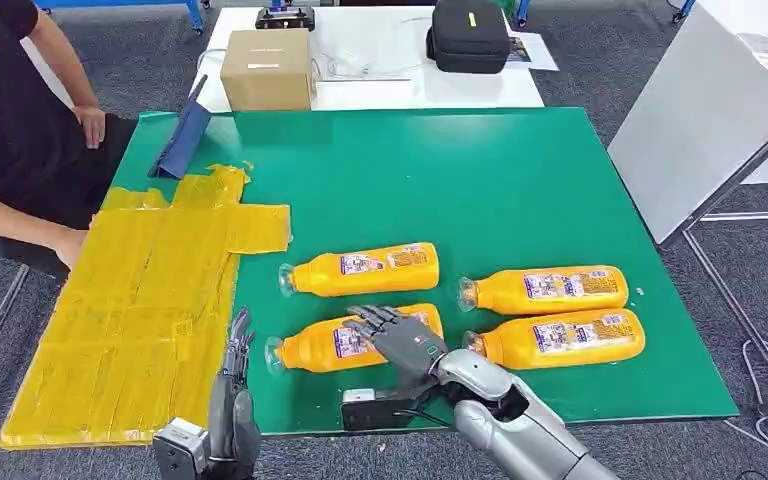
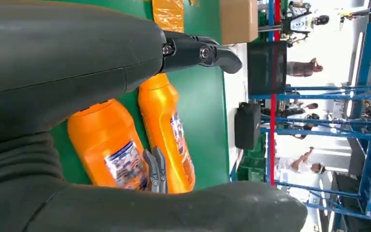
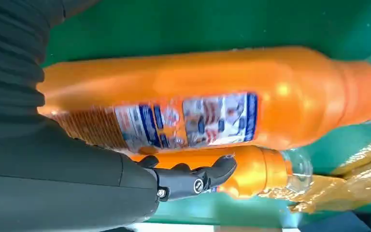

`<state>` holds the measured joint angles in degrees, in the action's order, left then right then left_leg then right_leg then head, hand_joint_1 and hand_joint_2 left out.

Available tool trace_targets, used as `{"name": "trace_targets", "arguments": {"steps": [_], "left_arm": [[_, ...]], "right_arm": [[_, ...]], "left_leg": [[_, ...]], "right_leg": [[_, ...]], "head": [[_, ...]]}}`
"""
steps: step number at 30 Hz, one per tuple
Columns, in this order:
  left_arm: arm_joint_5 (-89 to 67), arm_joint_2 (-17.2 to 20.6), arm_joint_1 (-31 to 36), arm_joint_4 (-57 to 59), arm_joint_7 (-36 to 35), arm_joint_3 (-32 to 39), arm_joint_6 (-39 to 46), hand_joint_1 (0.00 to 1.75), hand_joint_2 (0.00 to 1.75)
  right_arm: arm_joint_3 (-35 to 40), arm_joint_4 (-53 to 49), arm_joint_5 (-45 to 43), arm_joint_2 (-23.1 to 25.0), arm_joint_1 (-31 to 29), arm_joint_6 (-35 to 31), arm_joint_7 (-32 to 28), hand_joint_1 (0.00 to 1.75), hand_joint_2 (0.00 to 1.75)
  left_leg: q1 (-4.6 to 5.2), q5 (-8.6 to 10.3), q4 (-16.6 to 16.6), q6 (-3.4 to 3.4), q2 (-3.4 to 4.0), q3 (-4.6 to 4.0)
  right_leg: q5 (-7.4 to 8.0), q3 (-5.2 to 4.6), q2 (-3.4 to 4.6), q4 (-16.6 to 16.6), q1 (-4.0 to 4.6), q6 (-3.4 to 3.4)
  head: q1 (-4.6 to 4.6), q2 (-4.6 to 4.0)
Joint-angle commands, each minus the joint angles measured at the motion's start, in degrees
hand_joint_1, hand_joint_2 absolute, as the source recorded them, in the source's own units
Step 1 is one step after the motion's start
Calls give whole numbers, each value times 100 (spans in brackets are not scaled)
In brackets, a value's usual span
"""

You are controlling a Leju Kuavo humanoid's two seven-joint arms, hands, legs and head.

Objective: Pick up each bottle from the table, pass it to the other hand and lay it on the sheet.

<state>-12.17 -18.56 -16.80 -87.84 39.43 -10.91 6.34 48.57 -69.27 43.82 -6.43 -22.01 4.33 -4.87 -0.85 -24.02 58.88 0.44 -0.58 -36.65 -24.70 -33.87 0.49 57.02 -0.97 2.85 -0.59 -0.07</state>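
Green table (image 1: 520, 180), four blue-labelled orange bottles (image 1: 365, 270), print unreadable.

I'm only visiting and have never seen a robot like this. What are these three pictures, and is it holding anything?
It is a humanoid robot with two arms and fingered hands. The wide picture looks down from its head; the other two come from cameras at its wrists. On the green table lie four orange bottles beside a yellow sheet. The right hand reaches over the nearest bottle, fingers spread above it, not yet gripping. The left hand waits open by the sheet. A person sits alongside.
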Motion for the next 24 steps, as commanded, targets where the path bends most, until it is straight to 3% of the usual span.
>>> {"name": "trace_targets", "arguments": {"steps": [1,15,21,22,24], "left_arm": [[-2,-144,-17,67,-36,-1,2,0,0],[26,-112,38,57,-156,-79,-5,0,0],[70,-47,137,143,-191,-158,19,0,0],[82,-28,174,195,-194,-181,17,0,0],[127,13,229,314,-173,-240,5,0,0]], "right_arm": [[430,336,108,-195,-265,-69,214,0,175],[293,1623,709,92,-473,-327,627,0,175],[235,2303,708,143,-586,-41,462,0,175],[271,2417,643,108,-635,79,379,175,175],[308,2602,396,43,-667,275,135,175,175]], "left_leg": [[0,-7,-3,3,6,18],[0,-2,-4,2,0,13],[-1,-1,-9,3,-2,30],[-2,-1,-13,4,-2,39],[0,2,-8,3,-9,36]], "right_leg": [[-5,19,-2,-6,3,-8],[-2,17,-4,-6,2,-6],[-2,31,-9,-12,4,-9],[-1,41,-13,-18,6,-12],[-2,33,-18,-10,2,-6]], "head": [[0,0],[0,0],[0,0],[0,0],[0,0]]}}
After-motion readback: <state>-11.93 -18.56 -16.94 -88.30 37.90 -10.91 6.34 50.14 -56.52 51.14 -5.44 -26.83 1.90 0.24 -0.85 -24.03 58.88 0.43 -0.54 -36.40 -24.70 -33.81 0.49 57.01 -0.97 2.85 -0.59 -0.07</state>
